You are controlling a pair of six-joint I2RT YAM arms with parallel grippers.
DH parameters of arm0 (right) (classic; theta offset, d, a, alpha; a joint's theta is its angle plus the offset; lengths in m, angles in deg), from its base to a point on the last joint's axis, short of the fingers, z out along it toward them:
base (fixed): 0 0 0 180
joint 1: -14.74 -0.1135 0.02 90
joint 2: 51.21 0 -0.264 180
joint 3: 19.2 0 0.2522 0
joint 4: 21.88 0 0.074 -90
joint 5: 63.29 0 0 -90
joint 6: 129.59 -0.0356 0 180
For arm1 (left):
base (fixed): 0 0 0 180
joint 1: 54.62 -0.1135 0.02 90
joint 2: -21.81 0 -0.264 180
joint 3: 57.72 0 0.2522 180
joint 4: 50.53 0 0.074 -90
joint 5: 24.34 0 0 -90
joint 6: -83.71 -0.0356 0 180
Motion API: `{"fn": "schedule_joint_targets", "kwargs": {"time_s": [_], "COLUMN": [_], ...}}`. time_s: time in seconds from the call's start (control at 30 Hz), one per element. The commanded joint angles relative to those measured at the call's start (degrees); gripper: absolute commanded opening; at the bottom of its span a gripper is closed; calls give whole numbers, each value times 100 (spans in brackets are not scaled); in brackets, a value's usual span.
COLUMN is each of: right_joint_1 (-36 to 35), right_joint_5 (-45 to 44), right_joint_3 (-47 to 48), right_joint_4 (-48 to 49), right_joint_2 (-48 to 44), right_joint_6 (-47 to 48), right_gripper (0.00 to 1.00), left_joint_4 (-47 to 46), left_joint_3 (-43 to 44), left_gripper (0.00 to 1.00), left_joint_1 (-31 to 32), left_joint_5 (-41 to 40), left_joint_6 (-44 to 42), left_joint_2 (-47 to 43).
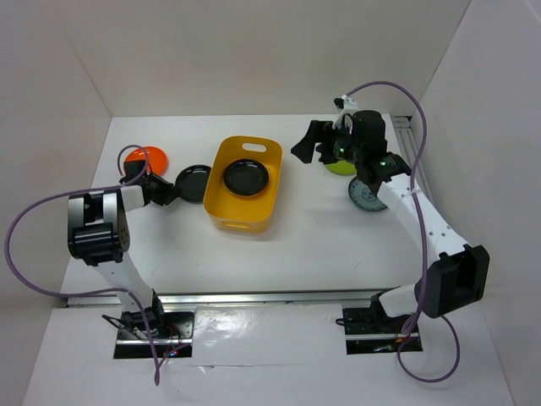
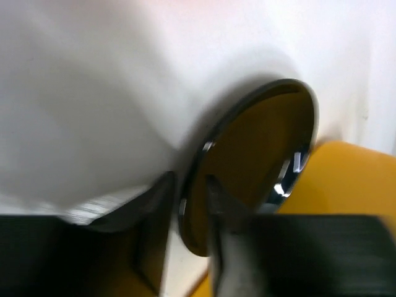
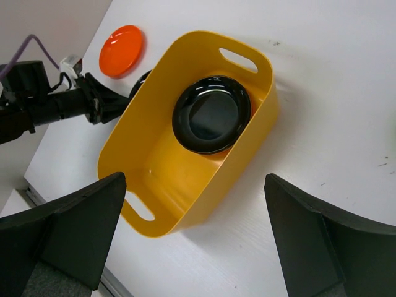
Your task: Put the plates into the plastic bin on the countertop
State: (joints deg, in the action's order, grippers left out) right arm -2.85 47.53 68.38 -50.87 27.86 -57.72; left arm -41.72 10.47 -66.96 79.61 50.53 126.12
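The yellow-orange plastic bin (image 1: 245, 184) stands mid-table and holds one glossy black plate (image 1: 245, 177), also seen in the right wrist view (image 3: 212, 114). My left gripper (image 1: 173, 189) is closing on the rim of a second black plate (image 1: 193, 180) just left of the bin; in the left wrist view the plate (image 2: 260, 154) is tilted between my fingers, next to the bin wall (image 2: 346, 179). The orange-red plate (image 1: 149, 159) lies far left. My right gripper (image 1: 311, 144) is open and empty above the table, right of the bin. A lime green plate (image 1: 341, 167) and a blue-patterned plate (image 1: 368, 196) lie under the right arm.
White walls close in the table at back and sides. A metal rail (image 1: 254, 298) runs along the front edge. The left arm's purple cable (image 1: 135, 150) loops over the orange-red plate.
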Motion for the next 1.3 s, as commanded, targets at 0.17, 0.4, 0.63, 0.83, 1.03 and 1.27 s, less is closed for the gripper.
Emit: {"fn": "schedule_joint_targets", "kwargs": {"time_s": [0.17, 0.4, 0.63, 0.83, 1.03, 1.27], "right_joint_1": [27, 27, 158, 212, 264, 264], "right_joint_5": [-16, -16, -175, -69, -8, 115], "right_joint_3": [238, 291, 238, 54, -60, -114], "right_joint_4": [55, 107, 107, 222, 327, 380], "right_joint_2": [-93, 30, 30, -76, -181, -243], "right_joint_6": [99, 46, 46, -59, -112, -165], "right_gripper": [100, 100, 100, 100, 100, 100], "left_joint_4": [257, 108, 379, 1249, 2112, 2709], "left_joint_3": [-302, -83, 629, 1736, 2238, 2791], "left_gripper": [0, 0, 0, 0, 0, 0], "left_joint_1": [82, 82, 82, 986, 1848, 2446], "left_joint_5": [-165, 37, 28, 38, -560, -1491], "left_joint_6": [154, 102, 49, -882, -972, -716], "left_joint_2": [266, -639, -2247, -2310, -1889, -1168]}}
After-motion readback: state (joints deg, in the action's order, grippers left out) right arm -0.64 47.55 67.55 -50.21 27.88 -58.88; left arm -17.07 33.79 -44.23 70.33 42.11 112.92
